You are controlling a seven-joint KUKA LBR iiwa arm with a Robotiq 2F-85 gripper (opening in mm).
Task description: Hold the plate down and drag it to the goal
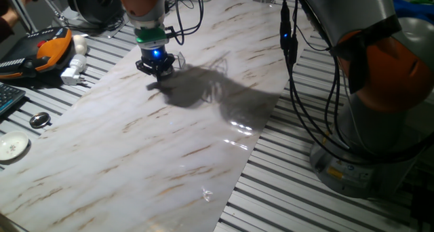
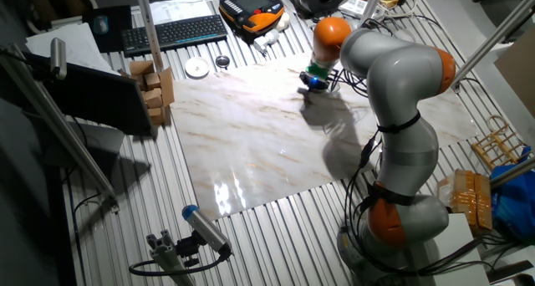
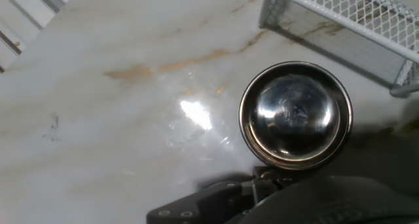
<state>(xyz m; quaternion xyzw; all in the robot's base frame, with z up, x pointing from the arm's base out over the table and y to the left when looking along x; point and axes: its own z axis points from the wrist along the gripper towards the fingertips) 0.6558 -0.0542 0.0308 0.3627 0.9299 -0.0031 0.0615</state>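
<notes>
In the hand view the plate (image 3: pixel 296 114), a small round shiny silver dish with a raised rim, lies on the marble board just ahead of my gripper's dark body. Its near rim is at the fingertip (image 3: pixel 268 178); whether they touch is unclear. In the fixed views my gripper (image 1: pixel 158 73) stands low over the far left part of the board (image 1: pixel 169 157), its fingers drawn together into one tip with nothing between them. I cannot make out the plate in the fixed views. The goal does not show clearly in any view.
A white wire-mesh basket (image 3: pixel 340 21) stands just beyond the plate. Off the board's left edge lie a white disc (image 1: pixel 12 147), a dark-centred metal disc (image 1: pixel 39 120) and an orange-and-black device (image 1: pixel 44 49). Cables (image 1: pixel 298 89) hang by the robot's base at the right.
</notes>
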